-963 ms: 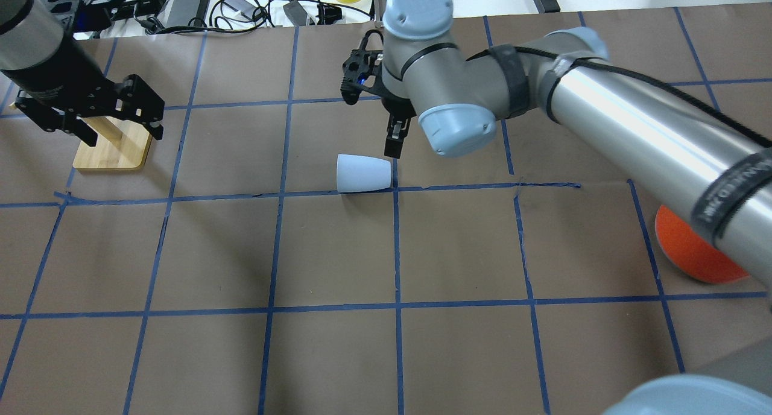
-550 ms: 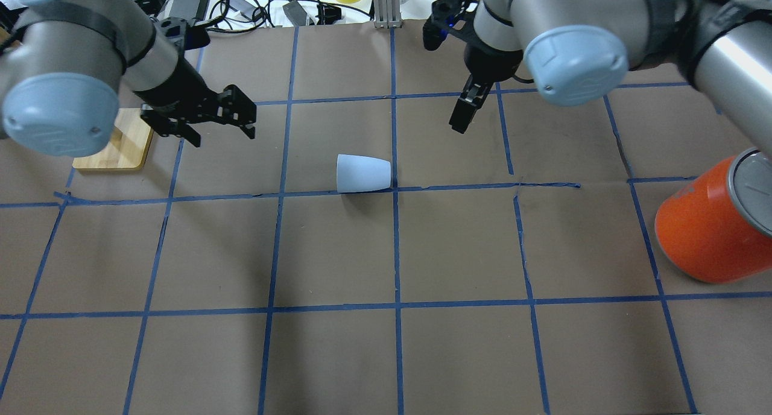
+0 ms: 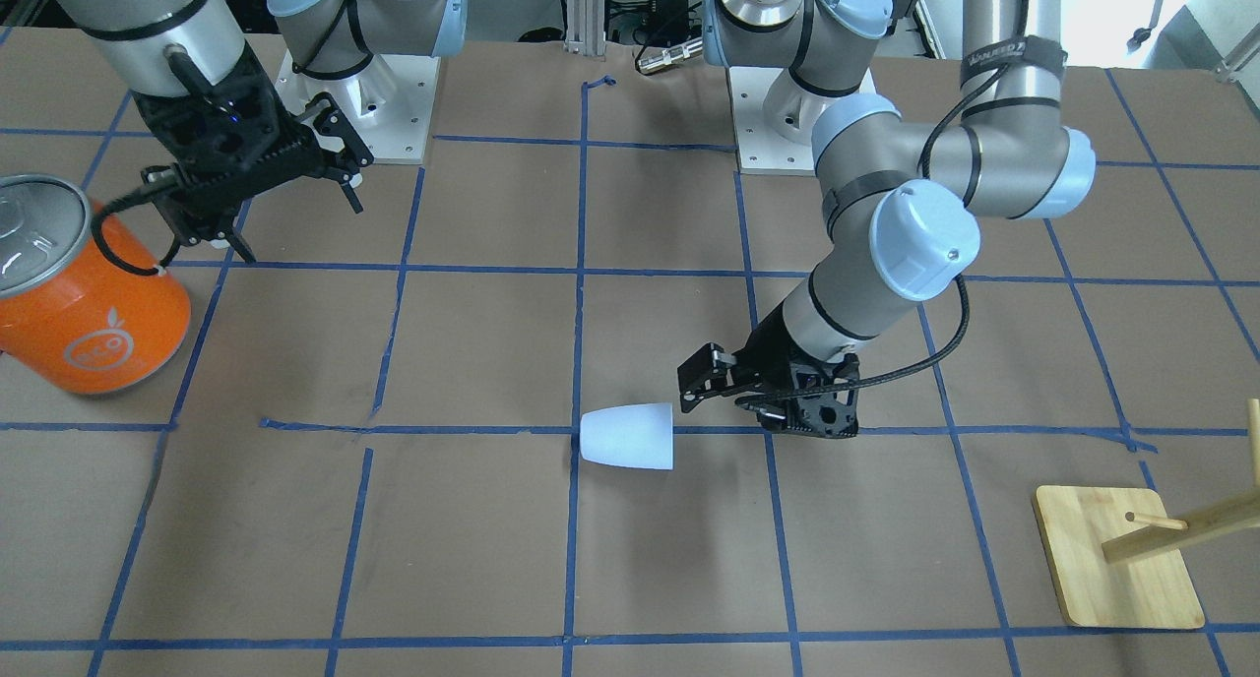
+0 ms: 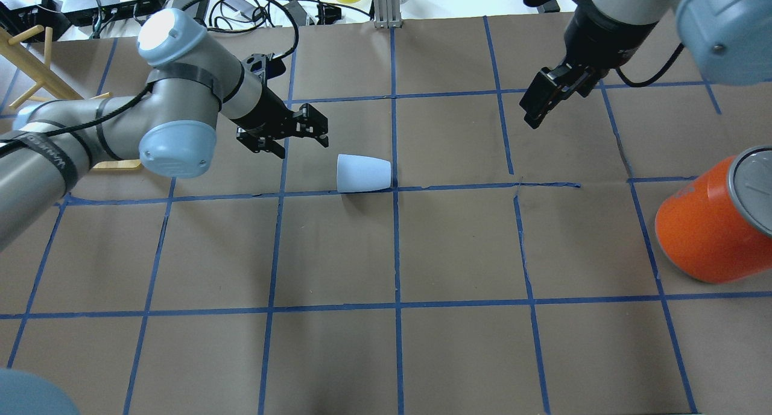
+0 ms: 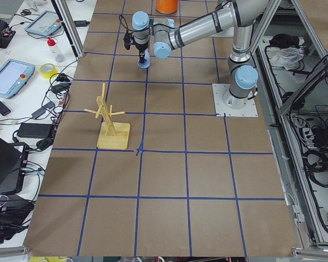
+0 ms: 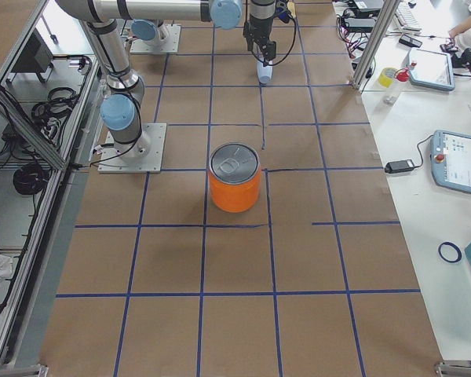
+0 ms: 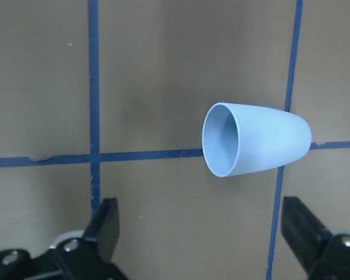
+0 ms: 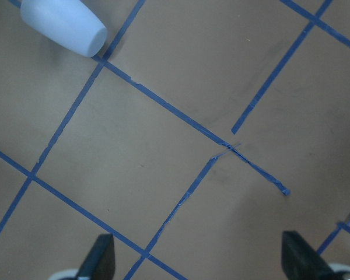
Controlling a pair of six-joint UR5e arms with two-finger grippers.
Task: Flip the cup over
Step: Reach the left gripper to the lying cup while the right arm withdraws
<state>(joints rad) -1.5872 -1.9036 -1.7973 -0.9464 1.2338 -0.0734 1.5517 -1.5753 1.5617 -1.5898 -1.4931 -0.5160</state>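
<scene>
The pale blue-white cup [image 4: 363, 174] lies on its side on the brown paper, on a blue tape line, its wide mouth toward my left gripper. It also shows in the front view [image 3: 627, 438]. My left gripper [image 4: 303, 146] is open and empty, just left of the mouth and not touching it. In the left wrist view the cup [image 7: 254, 140] shows its bluish inside, ahead of the open gripper [image 7: 204, 233]. My right gripper [image 4: 537, 110] is open and empty, far right of the cup. In the right wrist view the cup [image 8: 64, 26] lies at the top left corner.
A large orange can [image 4: 711, 228] with a silver lid stands at the right edge. A wooden peg stand [image 3: 1117, 559] on a bamboo base stands at the left side of the table. Cables and boxes lie beyond the far edge.
My left arm has swung right from the wooden stand to just beside the cup's mouth. My right arm has pulled back from the cup to the far right. The cup has not moved.
</scene>
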